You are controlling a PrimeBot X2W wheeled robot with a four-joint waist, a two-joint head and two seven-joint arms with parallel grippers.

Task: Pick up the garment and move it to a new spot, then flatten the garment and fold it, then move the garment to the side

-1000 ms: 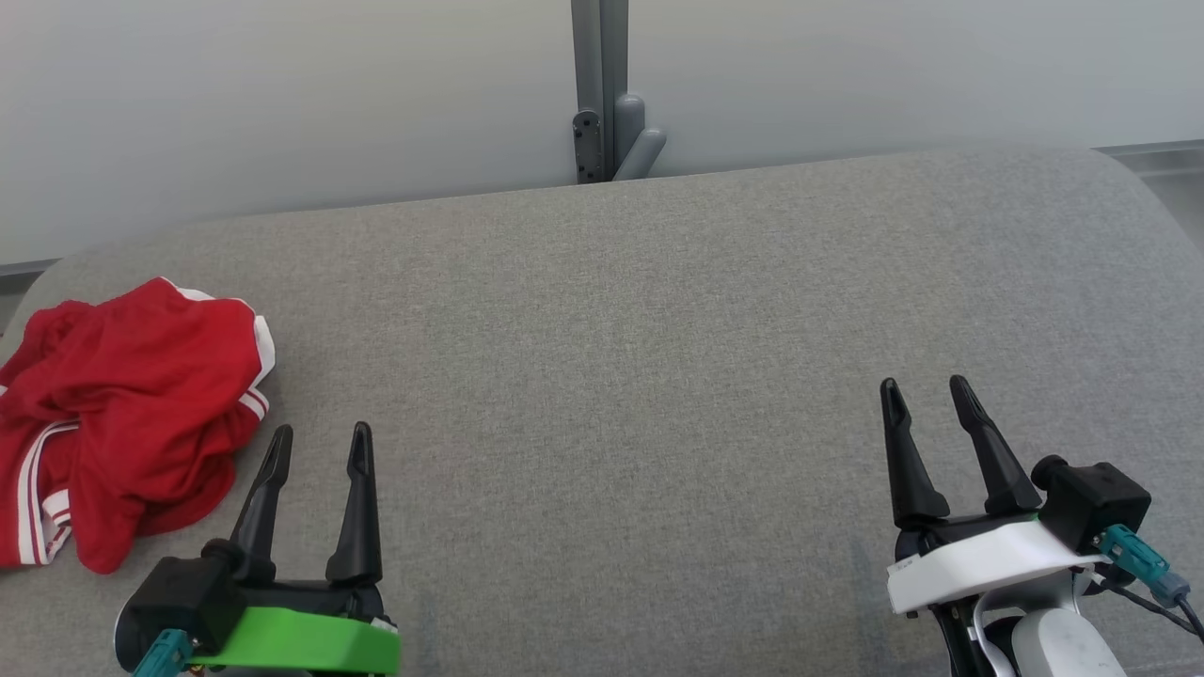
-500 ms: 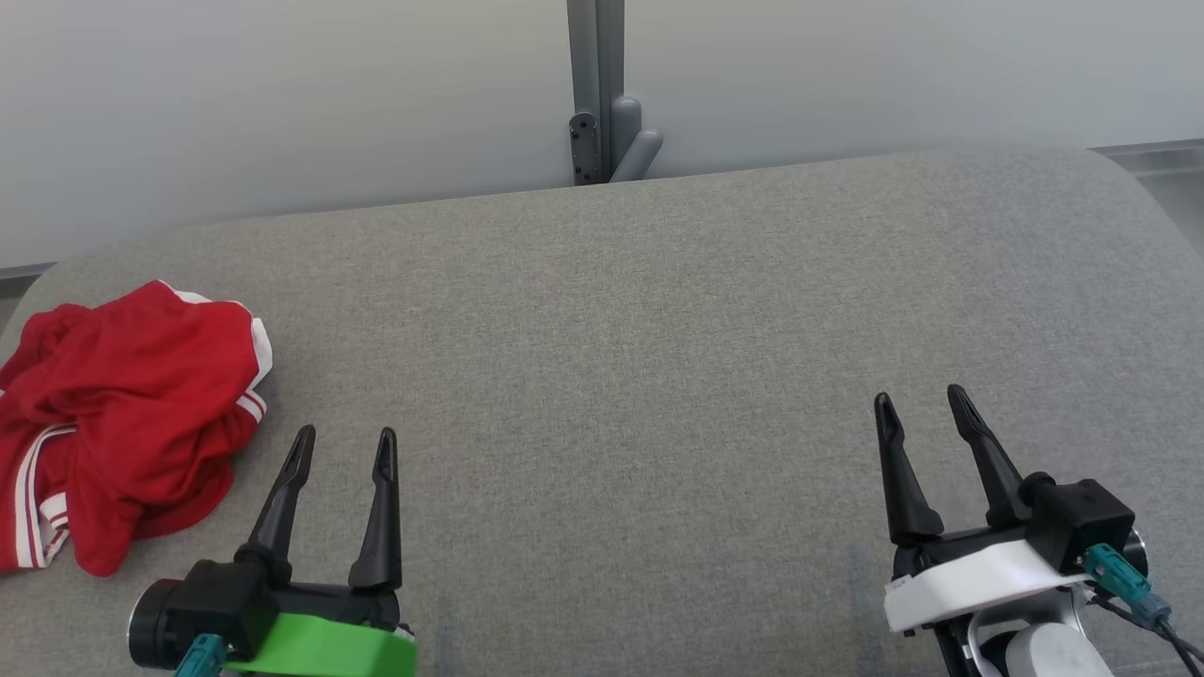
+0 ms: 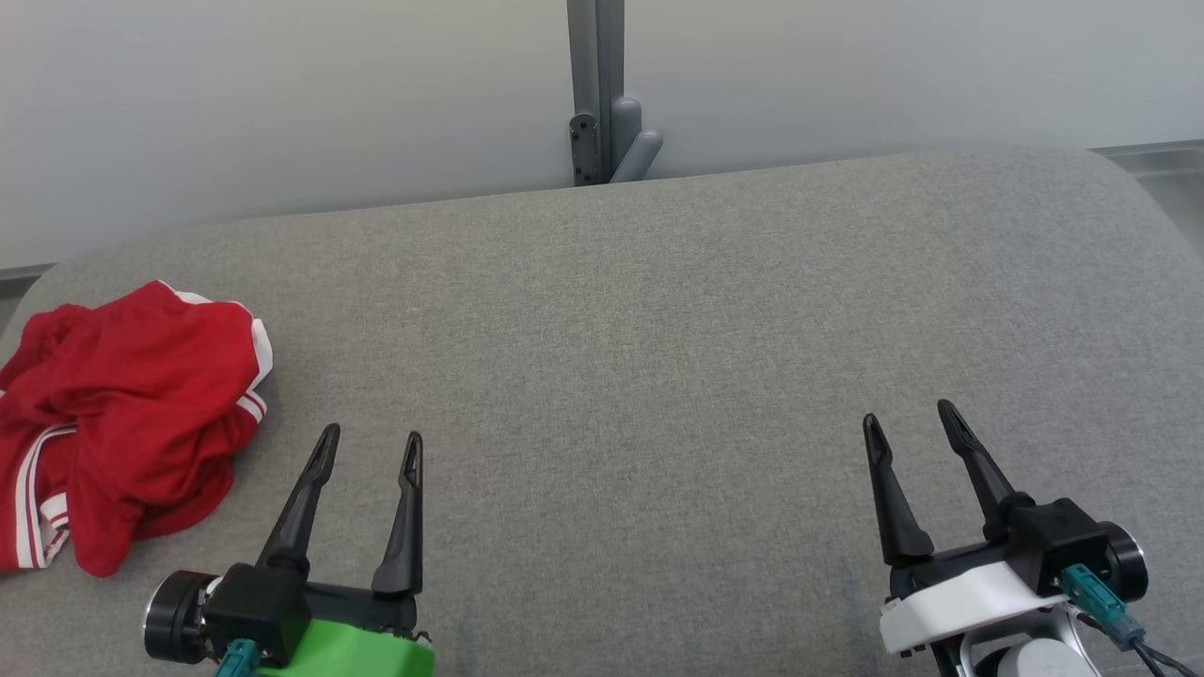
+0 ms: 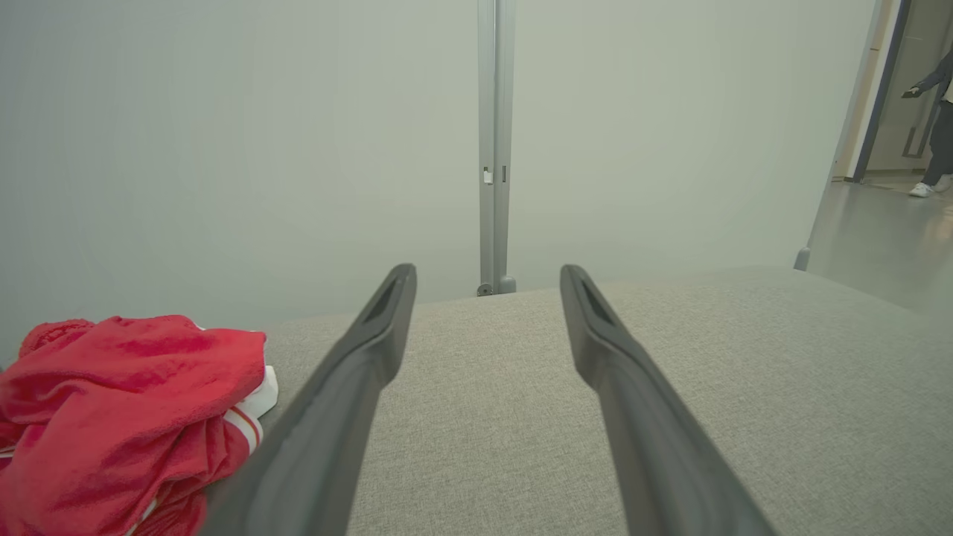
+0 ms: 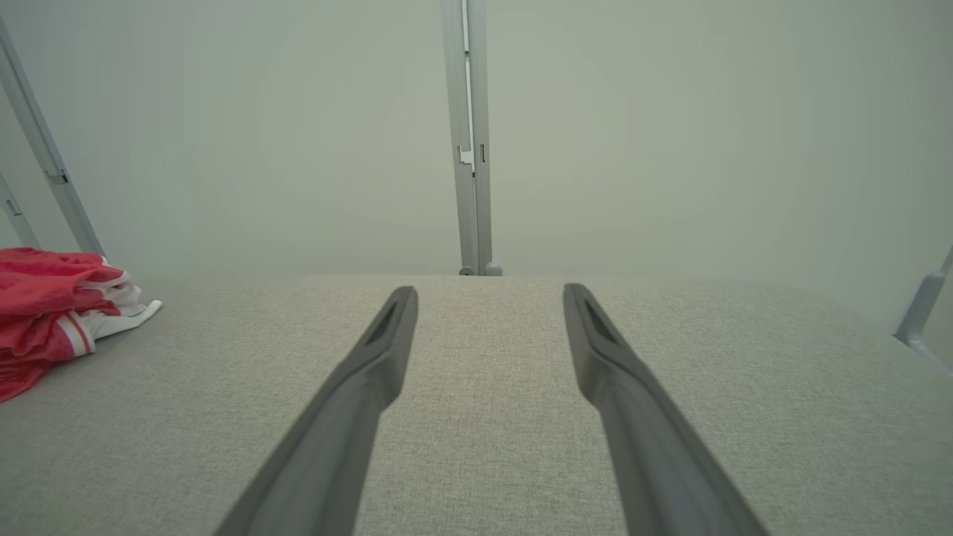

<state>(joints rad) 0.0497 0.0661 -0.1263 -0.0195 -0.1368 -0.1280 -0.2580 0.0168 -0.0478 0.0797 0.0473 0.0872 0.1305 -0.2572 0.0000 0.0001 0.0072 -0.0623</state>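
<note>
The garment (image 3: pixel 122 414) is a crumpled red piece with white stripes, bunched at the far left of the grey cushioned surface (image 3: pixel 640 320). It also appears at the lower left of the left wrist view as the garment (image 4: pixel 119 417) and at the left edge of the right wrist view as the garment (image 5: pixel 52 313). My left gripper (image 3: pixel 370 438) hovers open just right of it, not touching, nothing between its fingers. At the lower right my right gripper (image 3: pixel 907 413) is open and empty over bare fabric.
A pale wall with a grey metal post (image 3: pixel 597 89) runs behind the surface's far edge. In the left wrist view a person's legs (image 4: pixel 934 149) stand in a doorway far to the right. The surface's corners curve off at left and right.
The right gripper has moved slightly toward the lower edge of the head view; the left one has shifted right, away from the garment. The garment has not moved.
</note>
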